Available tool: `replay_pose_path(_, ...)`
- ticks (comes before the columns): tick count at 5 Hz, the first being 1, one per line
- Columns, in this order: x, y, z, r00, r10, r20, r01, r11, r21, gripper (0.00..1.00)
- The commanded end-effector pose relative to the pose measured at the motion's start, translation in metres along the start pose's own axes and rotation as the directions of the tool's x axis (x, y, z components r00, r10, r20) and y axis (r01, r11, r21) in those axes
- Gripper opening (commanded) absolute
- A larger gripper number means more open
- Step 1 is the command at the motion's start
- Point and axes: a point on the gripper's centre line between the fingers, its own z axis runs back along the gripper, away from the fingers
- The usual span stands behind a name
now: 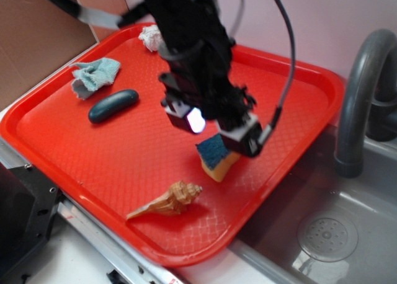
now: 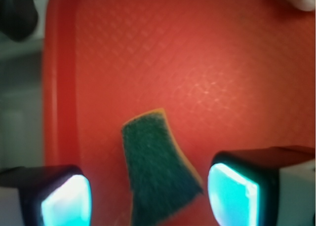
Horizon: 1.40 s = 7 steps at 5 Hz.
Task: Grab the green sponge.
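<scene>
The black arm came down from the top centre of the exterior view, bent at the wrist and leaning toward the lower right. Its gripper point(image 1: 218, 130) hung low in the middle of the frame. In the wrist view the jaws stood wide apart, one glowing pad point(image 2: 66, 204) at lower left and the other at lower right, closed on nothing.

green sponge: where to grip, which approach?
Come straight down and pinch the green sponge across its two long side edges. In the wrist view the gripper is open, its fingers flanking those edges with gaps on both sides. The wedge widens toward the camera, so close on the broad end.
</scene>
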Motion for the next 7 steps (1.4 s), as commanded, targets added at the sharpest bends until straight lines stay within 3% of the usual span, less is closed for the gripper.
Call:
replay_pose_path(1,0.005,-0.007,-0.014,1.0,0.01,-0.008,-0.009,0.998,0.062,1.0)
replay_pose_path(2,0.005,-0.005,-0.022,0.999,0.029,-0.028,-0.026,0.995,0.099,1.0)
replay_pose_path(3,0.003,-0.004,-0.021,0.999,0.048,-0.002,-0.047,0.99,0.13,0.0)
replay_pose_path(4,0.004,-0.001,0.01,0.997,0.064,0.03,-0.067,0.993,0.102,0.0)
replay_pose_path(5,0.006,0.02,0.062,0.989,0.073,0.131,-0.078,0.996,0.032,0.0)
replay_pose_path(6,0.005,0.045,0.105,0.99,0.044,0.135,-0.036,0.998,-0.06,0.0)
replay_pose_path(7,-0.002,0.063,0.146,0.992,0.005,0.125,0.0,0.999,-0.035,0.0)
